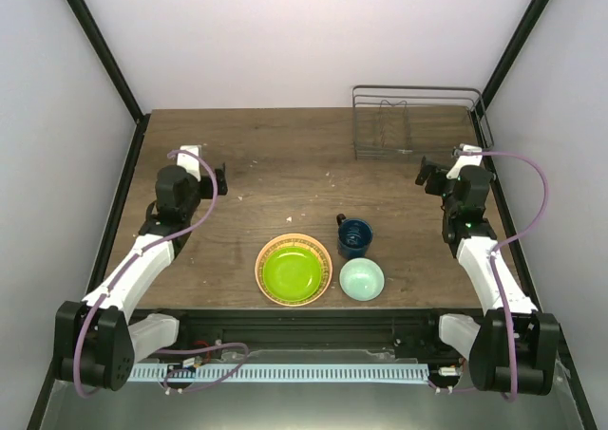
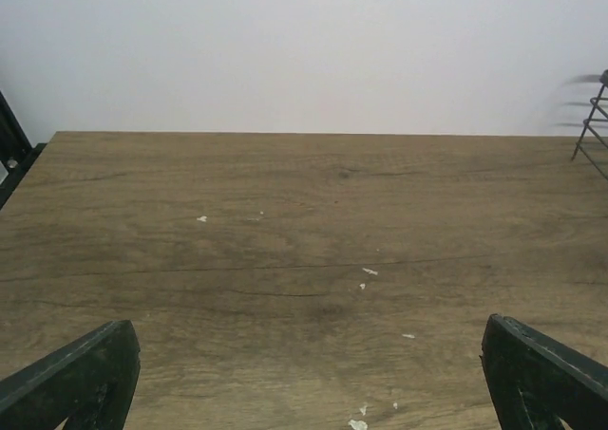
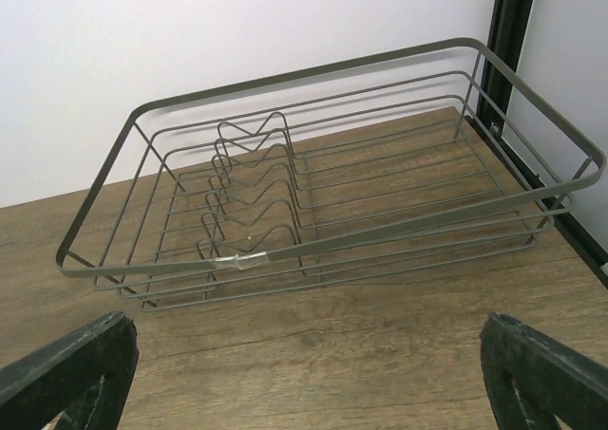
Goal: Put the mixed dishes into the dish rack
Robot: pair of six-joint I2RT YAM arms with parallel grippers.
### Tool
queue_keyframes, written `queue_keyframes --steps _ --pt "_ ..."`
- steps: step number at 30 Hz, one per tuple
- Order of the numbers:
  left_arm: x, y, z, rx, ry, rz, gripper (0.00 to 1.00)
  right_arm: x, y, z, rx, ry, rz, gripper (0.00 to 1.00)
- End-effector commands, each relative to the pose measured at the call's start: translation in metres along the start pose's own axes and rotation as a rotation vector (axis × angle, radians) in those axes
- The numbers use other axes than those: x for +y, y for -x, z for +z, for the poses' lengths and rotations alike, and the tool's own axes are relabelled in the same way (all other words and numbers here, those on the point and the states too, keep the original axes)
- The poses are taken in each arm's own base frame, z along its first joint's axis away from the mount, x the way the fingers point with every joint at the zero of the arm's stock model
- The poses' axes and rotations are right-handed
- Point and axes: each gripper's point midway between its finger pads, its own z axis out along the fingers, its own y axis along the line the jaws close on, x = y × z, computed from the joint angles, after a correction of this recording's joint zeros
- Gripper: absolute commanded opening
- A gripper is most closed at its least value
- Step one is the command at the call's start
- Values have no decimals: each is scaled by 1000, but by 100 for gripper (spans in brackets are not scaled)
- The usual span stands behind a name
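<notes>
A lime-green plate (image 1: pixel 292 270) lies on an orange woven-patterned plate (image 1: pixel 266 252) near the table's front middle. A dark blue mug (image 1: pixel 354 237) stands right of them, handle to the far left. A pale mint-green bowl (image 1: pixel 362 279) sits in front of the mug. The wire dish rack (image 1: pixel 415 121) stands empty at the back right; it fills the right wrist view (image 3: pixel 332 183). My left gripper (image 1: pixel 224 180) is open and empty over the left of the table. My right gripper (image 1: pixel 425 176) is open and empty, just in front of the rack.
Small white flecks (image 2: pixel 370 271) dot the wooden table (image 1: pixel 275 174). Dark frame posts (image 1: pixel 100 55) rise at the back corners beside white walls. The rack's edge (image 2: pixel 591 126) shows at the far right of the left wrist view.
</notes>
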Motion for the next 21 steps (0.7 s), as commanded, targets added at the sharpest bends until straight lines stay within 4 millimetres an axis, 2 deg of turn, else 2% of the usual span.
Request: queue_keyframes --steps 1,5,8,14,16,19,20,21 --pt "2 9 2 -18 18 2 100 4 8 -1 -21 3 -1 100" --pt "2 8 4 -13 21 -11 100 3 8 0 -13 -3 7 100" --pt "-4 16 8 -24 7 -58 100 0 7 1 0 -25 17 100" --pt "-60 33 16 -65 -63 99 100 -6 10 6 31 -64 33 100" --pt "-81 38 29 -18 -150 88 100 -8 10 6 40 -79 33 100" --pt "-114 61 48 18 -239 82 100 -13 11 3 51 -113 47 100" --pt "-126 77 55 7 -258 85 100 -15 12 0 50 -123 53 100" --pt "-135 79 64 23 -270 93 100 -15 12 -2 51 -128 58 100"
